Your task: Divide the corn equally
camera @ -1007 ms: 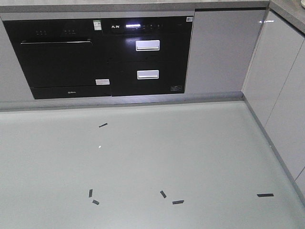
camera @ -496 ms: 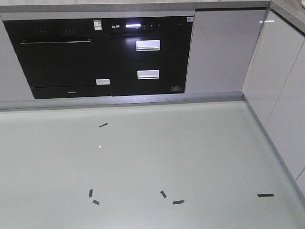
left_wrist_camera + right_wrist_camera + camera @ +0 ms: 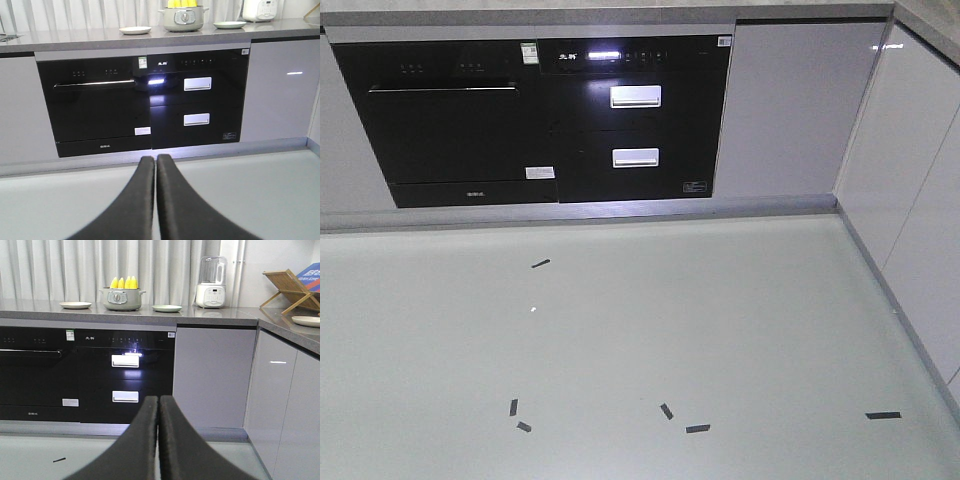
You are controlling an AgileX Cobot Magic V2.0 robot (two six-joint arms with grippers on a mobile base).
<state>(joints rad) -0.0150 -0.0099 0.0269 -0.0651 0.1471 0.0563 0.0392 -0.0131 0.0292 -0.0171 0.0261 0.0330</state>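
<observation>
The corn (image 3: 127,283) is stood in the grey pot (image 3: 121,300) on the table (image 3: 210,315), at the upper left of the right wrist view. Long axes are vertical and tips are pointed up. The left hand (image 3: 155,159) and the right hand (image 3: 158,400) are each pressed together.

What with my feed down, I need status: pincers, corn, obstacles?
Left pincer shut, empty; right pincer likewise. Corn upright in pot on counter, between two plates. Floor ahead: only tape marks.

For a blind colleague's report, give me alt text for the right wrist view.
Yellow corn stands in a grey pot between a cream plate and a green plate on a kitchen counter. The right gripper, fingers shut, fills the lower foreground.
</observation>
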